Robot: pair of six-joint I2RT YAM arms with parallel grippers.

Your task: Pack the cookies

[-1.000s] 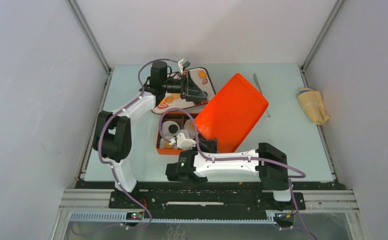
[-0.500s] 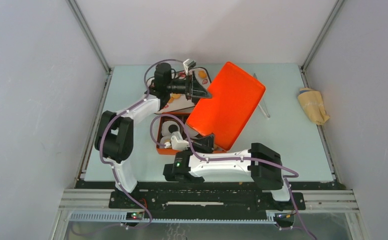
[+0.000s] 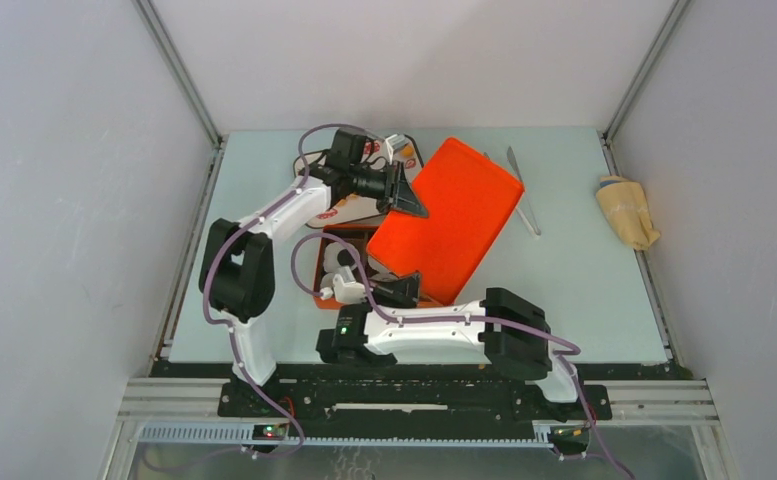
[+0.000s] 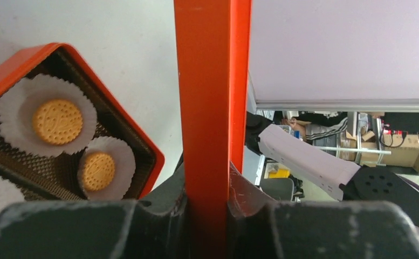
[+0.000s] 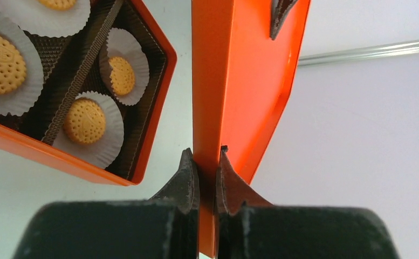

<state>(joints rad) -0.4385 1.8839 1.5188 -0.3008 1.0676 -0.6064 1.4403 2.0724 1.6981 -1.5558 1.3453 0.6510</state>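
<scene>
An orange lid [image 3: 454, 222] is held tilted on edge above the table, partly over the open orange box [image 3: 326, 290]. My left gripper [image 3: 408, 204] is shut on the lid's far edge [image 4: 212, 97], and my right gripper [image 3: 410, 288] is shut on its near edge [image 5: 218, 81]. In the left wrist view the box [image 4: 146, 144] holds golden cookies [image 4: 57, 121] in white paper cups. The right wrist view shows the box rim [image 5: 158, 102] with more cookies [image 5: 84, 121] in cups. The lid and arms hide most of the box from above.
A white strawberry-print packet [image 3: 356, 208] lies behind the box, under the left arm. Metal tongs [image 3: 522, 190] lie to the right of the lid. A beige cloth bundle [image 3: 626, 210] sits at the table's right edge. Grey walls enclose the table.
Both grippers have carried the orange lid slightly to the left, so that it now hangs over a little more of the box. The left arm has swung right; the right arm has shifted left.
</scene>
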